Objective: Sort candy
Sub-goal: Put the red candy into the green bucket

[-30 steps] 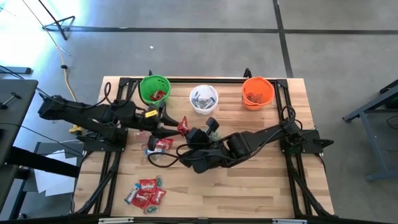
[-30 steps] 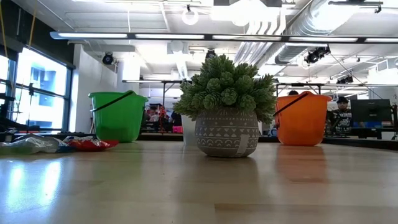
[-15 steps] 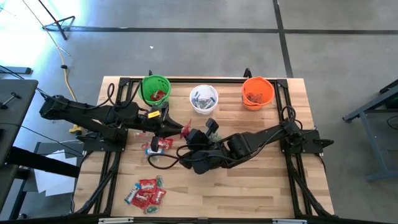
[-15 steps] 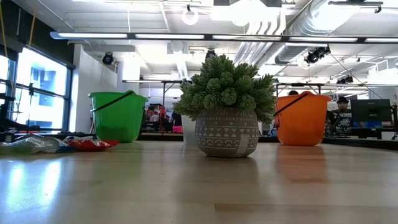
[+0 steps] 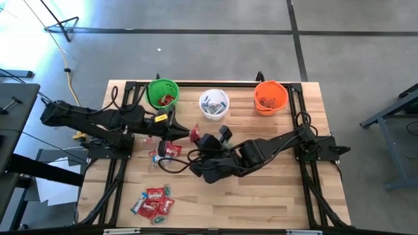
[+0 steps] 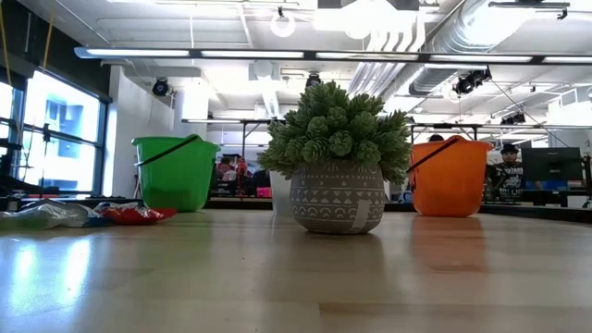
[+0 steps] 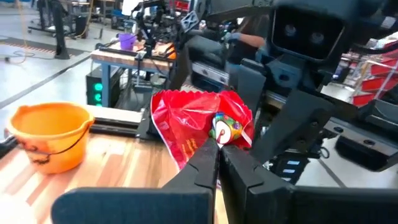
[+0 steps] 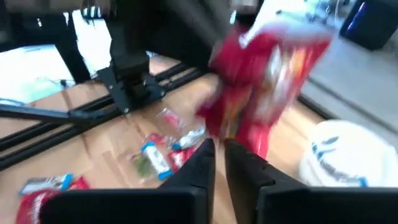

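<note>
A red wrapped candy hangs in the air over the middle of the table, between my two grippers. My left gripper reaches in from the table's left and is shut on it; the left wrist view shows the red wrapper standing up past the fingertips. My right gripper is just to the candy's right. In the right wrist view its fingers stand a narrow gap apart below the blurred wrapper. More candy lies under my left arm. My left gripper pinches the red wrapper's edge between its two fingers, coming about level from the table's left. The wrapper stands up beyond the fingertips, crumpled, clear of the table. Whether my right gripper touches the wrapper, I cannot tell.
A green cup with red candy, a white cup and an orange cup stand along the far edge. A pile of candy lies at the near left. The low view shows a potted plant.
My left gripper has gone a little toward the table's right, up to the red candy that was at my right gripper's tips, and has shut on it. The candy has stayed in the air at about the same place.
</note>
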